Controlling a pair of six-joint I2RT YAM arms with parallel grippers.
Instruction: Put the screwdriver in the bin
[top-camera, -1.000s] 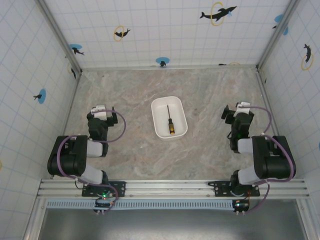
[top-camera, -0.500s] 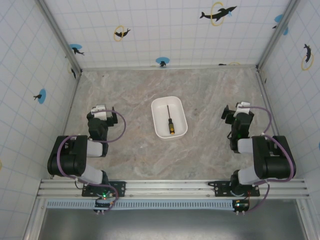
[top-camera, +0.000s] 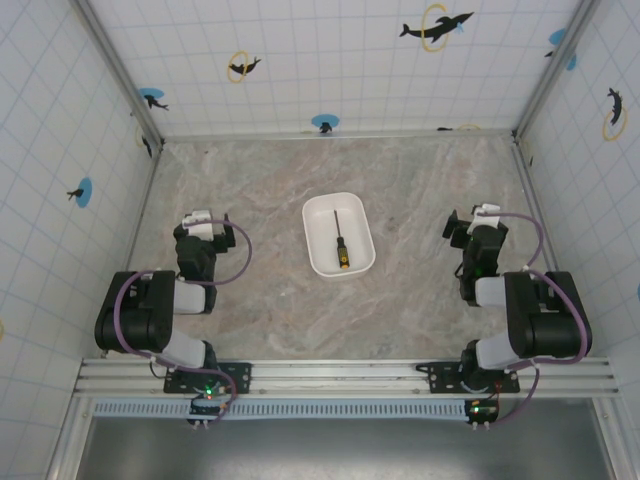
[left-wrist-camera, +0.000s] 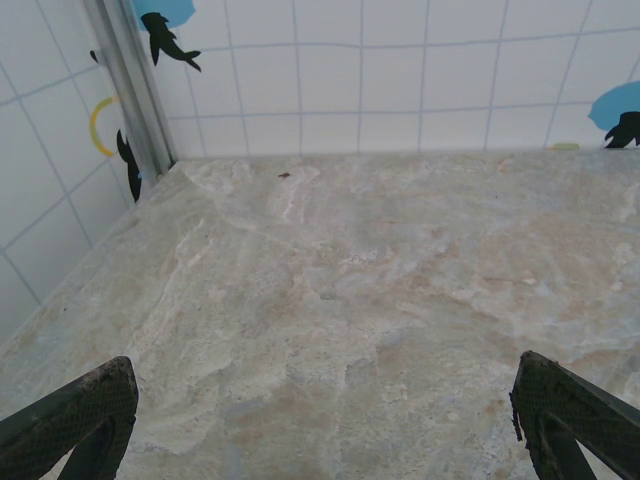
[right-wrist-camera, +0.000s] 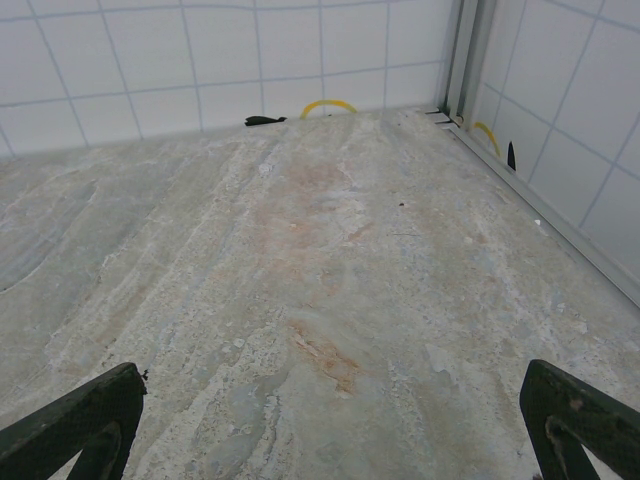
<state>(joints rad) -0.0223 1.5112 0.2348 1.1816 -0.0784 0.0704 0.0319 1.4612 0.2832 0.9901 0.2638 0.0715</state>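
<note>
The white bin (top-camera: 318, 256) sits in the middle of the marble table. Inside it lies the screwdriver (top-camera: 340, 245), thin dark shaft pointing away, orange-yellow and black handle toward the arms. My left gripper (top-camera: 203, 222) is folded back at the left, well apart from the bin. It stands open, its dark fingertips (left-wrist-camera: 85, 410) wide at the corners of the left wrist view with bare marble between. My right gripper (top-camera: 477, 218) rests at the right, likewise open, its fingertips (right-wrist-camera: 585, 415) spread far apart over bare table.
Tiled walls with dolphin stickers close the table on three sides, with metal corner posts (top-camera: 115, 65). The marble surface (top-camera: 270, 180) stretches open around the bin. An aluminium rail (top-camera: 340, 375) runs along the near edge under both arm bases.
</note>
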